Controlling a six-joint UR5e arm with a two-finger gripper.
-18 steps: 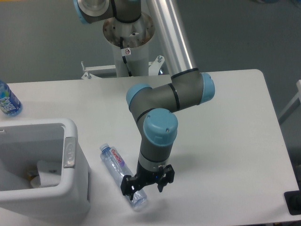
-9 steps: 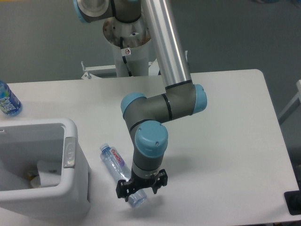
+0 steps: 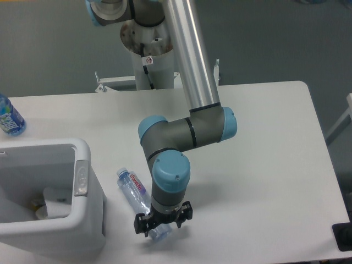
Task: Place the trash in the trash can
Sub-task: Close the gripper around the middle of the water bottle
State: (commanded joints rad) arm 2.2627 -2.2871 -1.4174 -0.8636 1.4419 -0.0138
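Gripper: the black two-finger gripper points down in the lower centre of the frame, low over the table, its fingers spread to either side of the lower end of the crushed bottle; the picture does not show whether the fingers press on the plastic.

Crushed bottle: a clear plastic bottle with a white, red-lettered label lies flat on the table, running diagonally from its cap at upper left to its base at lower right, where the gripper covers part of it. It lies just beside the right wall of the trash can, outside it.

Wrapper: crumpled white paper sits at the bottom of the trash can, at lower left of the frame; its print is too small to read.

Trash can: a large white rectangular bin with a thick rounded rim fills the lower left corner, with a grey oval latch on the side facing the bottle.

Arm: grey links with light blue joint caps bend above the gripper, and a silver tube climbs to the upper centre of the frame.

Table: a white top with rounded corners.

Blue bottle: a blue-labelled bottle stands at the left edge, well apart from the gripper.
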